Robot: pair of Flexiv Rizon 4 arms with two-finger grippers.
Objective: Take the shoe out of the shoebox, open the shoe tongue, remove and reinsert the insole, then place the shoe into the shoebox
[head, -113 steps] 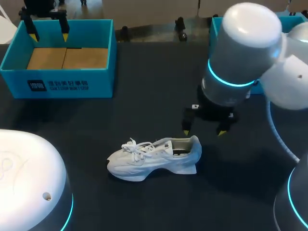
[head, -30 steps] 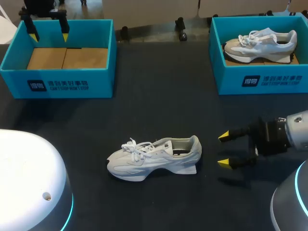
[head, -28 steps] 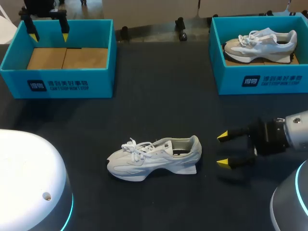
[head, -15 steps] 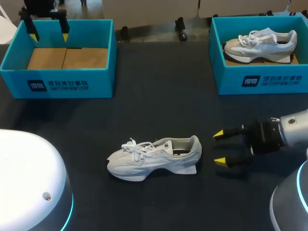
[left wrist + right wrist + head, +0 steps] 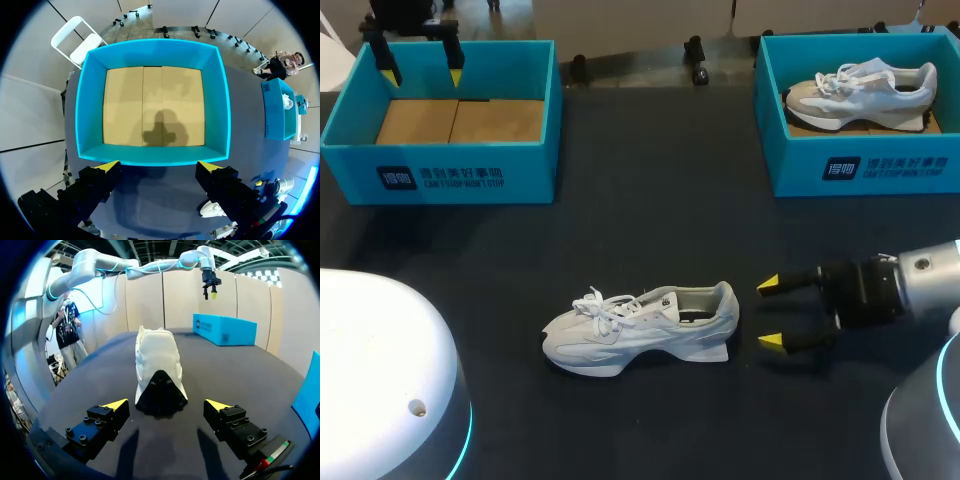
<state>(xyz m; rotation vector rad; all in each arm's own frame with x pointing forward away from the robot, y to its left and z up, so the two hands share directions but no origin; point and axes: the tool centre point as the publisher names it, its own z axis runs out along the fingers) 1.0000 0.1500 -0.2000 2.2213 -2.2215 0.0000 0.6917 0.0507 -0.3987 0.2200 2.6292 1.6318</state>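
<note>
A white sneaker (image 5: 638, 327) lies on the dark table, toe to the left, heel to the right, its opening facing up. My right gripper (image 5: 769, 312) lies low and level just right of the heel, open, fingers pointing at it with a small gap between. In the right wrist view the sneaker (image 5: 157, 369) is heel-on ahead of the open gripper (image 5: 168, 404). My left gripper (image 5: 420, 63) hangs open above the far edge of the left blue shoebox (image 5: 448, 175). That box (image 5: 152, 101) is under the left gripper (image 5: 159, 164), showing only a brown cardboard floor.
A second blue shoebox (image 5: 860, 160) at the back right holds another pale sneaker (image 5: 860, 92). My left arm's white base (image 5: 380, 380) fills the front left corner. Open dark tabletop lies between the boxes and around the shoe.
My right gripper has slid left along the table toward the shoe's heel, staying open. The shoe and the left arm have not moved.
</note>
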